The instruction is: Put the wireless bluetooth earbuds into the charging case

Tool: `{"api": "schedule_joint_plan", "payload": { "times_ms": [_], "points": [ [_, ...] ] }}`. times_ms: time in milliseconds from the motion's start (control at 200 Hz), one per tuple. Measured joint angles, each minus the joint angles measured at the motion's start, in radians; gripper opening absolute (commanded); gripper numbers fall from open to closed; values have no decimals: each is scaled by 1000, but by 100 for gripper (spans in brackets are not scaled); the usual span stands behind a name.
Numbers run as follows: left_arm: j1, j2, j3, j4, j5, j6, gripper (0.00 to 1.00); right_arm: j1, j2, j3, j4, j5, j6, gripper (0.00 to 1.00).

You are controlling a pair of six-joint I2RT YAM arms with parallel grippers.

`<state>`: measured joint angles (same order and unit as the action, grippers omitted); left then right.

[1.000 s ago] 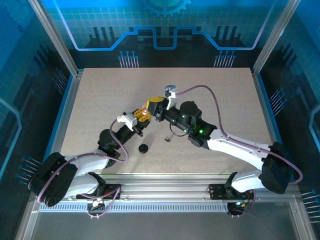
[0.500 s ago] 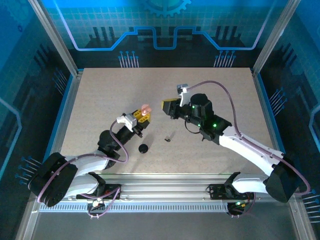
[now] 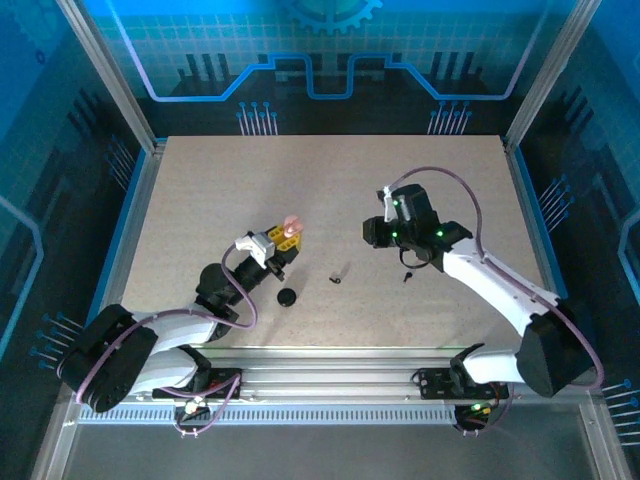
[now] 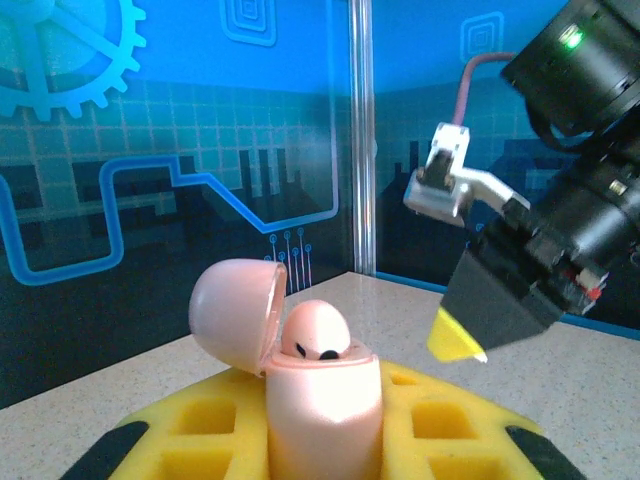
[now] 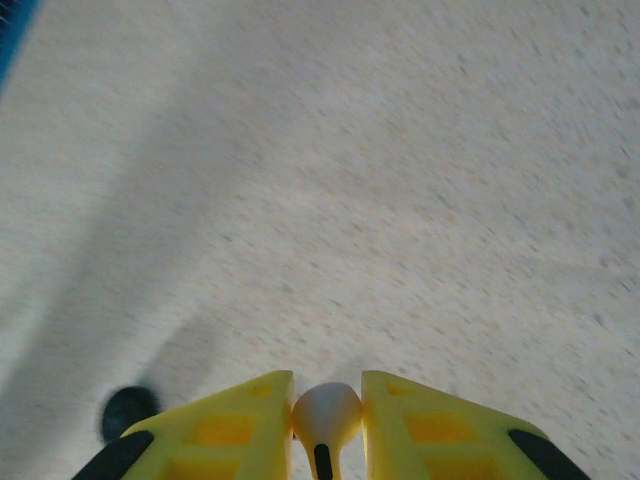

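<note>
My left gripper (image 3: 281,241) is shut on a pale pink charging case (image 3: 291,229), held upright with its lid open. In the left wrist view the case (image 4: 322,415) stands between the yellow fingers (image 4: 170,440) with one pink earbud (image 4: 315,332) seated in it. My right gripper (image 3: 371,232) hovers right of the case, apart from it, and shows as a dark block with a yellow tip (image 4: 455,340). In the right wrist view that gripper (image 5: 326,385) is shut on a pale earbud (image 5: 326,412) above the table. Two small black earbuds (image 3: 338,274) (image 3: 407,275) lie on the table.
A round black case (image 3: 287,297) rests on the table just in front of my left gripper. A dark blurred blob (image 5: 128,412) lies low left in the right wrist view. Blue walls and metal posts (image 3: 110,75) enclose the beige table (image 3: 200,180).
My right gripper has pulled away from above the pink case and swung right, with the pale earbud between its fingers. The left gripper and case have barely moved.
</note>
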<state>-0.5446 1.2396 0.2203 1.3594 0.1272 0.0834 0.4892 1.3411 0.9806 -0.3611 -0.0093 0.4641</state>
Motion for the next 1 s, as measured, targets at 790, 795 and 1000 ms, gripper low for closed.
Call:
{"api": "schedule_joint_plan", "payload": {
  "times_ms": [790, 795, 1000],
  "points": [
    [0, 3, -27, 0, 0, 24, 13, 14, 360, 13, -95, 164, -11, 26],
    [0, 3, -27, 0, -1, 24, 13, 14, 360, 13, -96, 164, -10, 26],
    [0, 3, -27, 0, 0, 24, 13, 23, 368, 39, -138, 172, -1, 32]
  ]
}}
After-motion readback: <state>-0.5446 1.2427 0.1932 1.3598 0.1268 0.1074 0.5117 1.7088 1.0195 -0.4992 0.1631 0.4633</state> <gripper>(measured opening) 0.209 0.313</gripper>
